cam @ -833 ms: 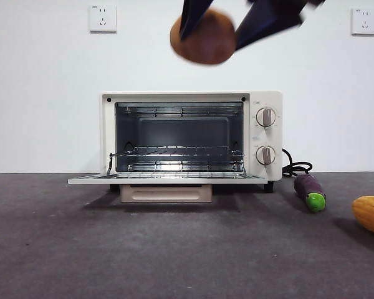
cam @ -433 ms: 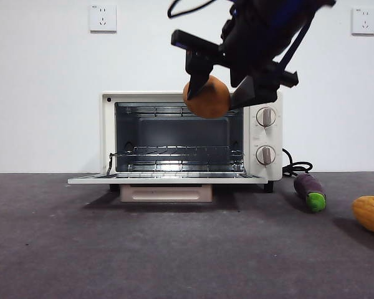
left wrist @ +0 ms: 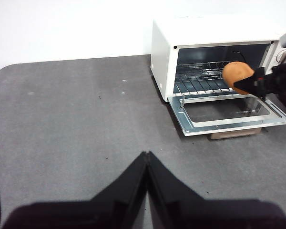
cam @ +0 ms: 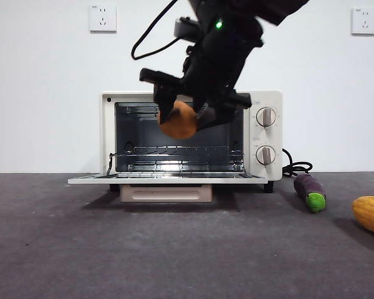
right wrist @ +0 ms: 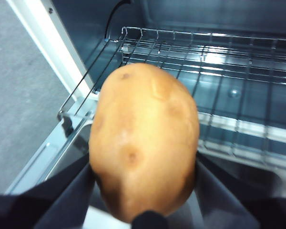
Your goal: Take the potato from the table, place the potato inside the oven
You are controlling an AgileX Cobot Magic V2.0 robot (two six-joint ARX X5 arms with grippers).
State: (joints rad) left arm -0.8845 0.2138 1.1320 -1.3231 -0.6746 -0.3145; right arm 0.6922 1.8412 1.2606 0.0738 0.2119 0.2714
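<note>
My right gripper [cam: 182,118] is shut on the orange-brown potato [cam: 178,121], holding it in the air in front of the oven's open mouth, above the lowered door [cam: 167,179]. In the right wrist view the potato [right wrist: 145,140] fills the space between the jaws, with the wire rack [right wrist: 229,71] just beyond it. The cream-white oven [cam: 190,138] stands open at the back of the dark grey table [cam: 112,249]. The left wrist view shows the potato [left wrist: 237,77] before the oven [left wrist: 214,57]. My left gripper [left wrist: 146,160] is shut, high over the table, far from the oven.
A purple eggplant with a green end [cam: 310,192] lies right of the oven beside its black cord [cam: 294,167]. A yellow corn cob [cam: 371,213] lies at the right edge. The oven's lowered door juts out toward the front.
My right gripper has come down from the top of the picture and moved left with the potato, from above the oven to in front of its opening.
</note>
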